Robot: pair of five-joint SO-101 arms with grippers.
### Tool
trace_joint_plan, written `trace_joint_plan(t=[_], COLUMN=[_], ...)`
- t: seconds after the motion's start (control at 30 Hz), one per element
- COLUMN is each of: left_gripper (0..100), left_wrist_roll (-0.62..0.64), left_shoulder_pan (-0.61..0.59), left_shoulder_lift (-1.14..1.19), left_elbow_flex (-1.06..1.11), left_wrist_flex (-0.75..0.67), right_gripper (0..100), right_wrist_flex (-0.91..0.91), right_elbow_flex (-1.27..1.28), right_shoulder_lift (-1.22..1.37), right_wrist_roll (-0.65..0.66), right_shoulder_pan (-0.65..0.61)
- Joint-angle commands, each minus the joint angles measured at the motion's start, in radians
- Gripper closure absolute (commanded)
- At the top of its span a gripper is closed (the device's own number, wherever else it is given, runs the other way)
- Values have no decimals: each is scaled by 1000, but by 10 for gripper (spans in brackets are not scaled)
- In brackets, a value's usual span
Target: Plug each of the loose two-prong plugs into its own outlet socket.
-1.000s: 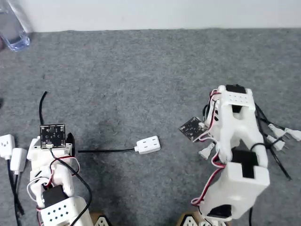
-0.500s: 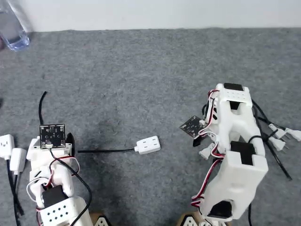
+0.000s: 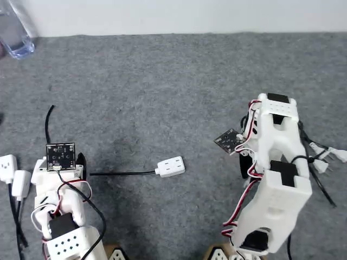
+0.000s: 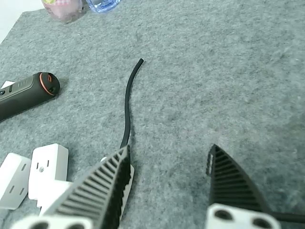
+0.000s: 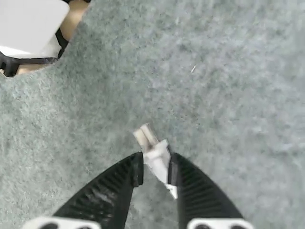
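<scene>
My right gripper [image 5: 155, 167] is shut on a small white two-prong plug [image 5: 156, 153] just above the grey mat, the prongs [image 5: 145, 134] sticking out past the fingertips. From above, the right arm [image 3: 276, 162] covers that plug. A white outlet socket [image 3: 171, 167] on a black cable [image 3: 122, 173] lies mid-table, apart from both arms. More white plugs [image 3: 332, 155] on black cords lie at the right edge. At the near left, my left gripper [image 4: 167, 157] stands open over bare mat. Two white sockets [image 4: 46, 165] lie beside it.
A black cable end [image 4: 127, 100] curves across the mat ahead of the left gripper. A black tool with an orange ring [image 4: 28, 93] and a clear bottle [image 3: 13, 35] lie at the far left. The white sockets [image 3: 8, 167] sit by the left edge.
The right arm shifted to the right and turned its wrist. The plug that lay beside it is now covered by the arm. The left arm has not moved.
</scene>
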Motion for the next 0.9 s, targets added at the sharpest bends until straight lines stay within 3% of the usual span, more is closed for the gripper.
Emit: trace_joint_plan(t=[0.0,0.87], left_gripper=[753,753], left_wrist_roll=[8,8], left_shoulder_pan=[8,8], left_shoulder_lift=[-12,-12], left_elbow_flex=[-5,-5], left_wrist_flex=[-26,-25], right_gripper=[864,863], right_wrist_flex=[21,19], right_elbow_flex=[-35,-29], right_shoulder_lift=[-7,61], right_wrist_roll=[17,12], right_shoulder_pan=[12,31])
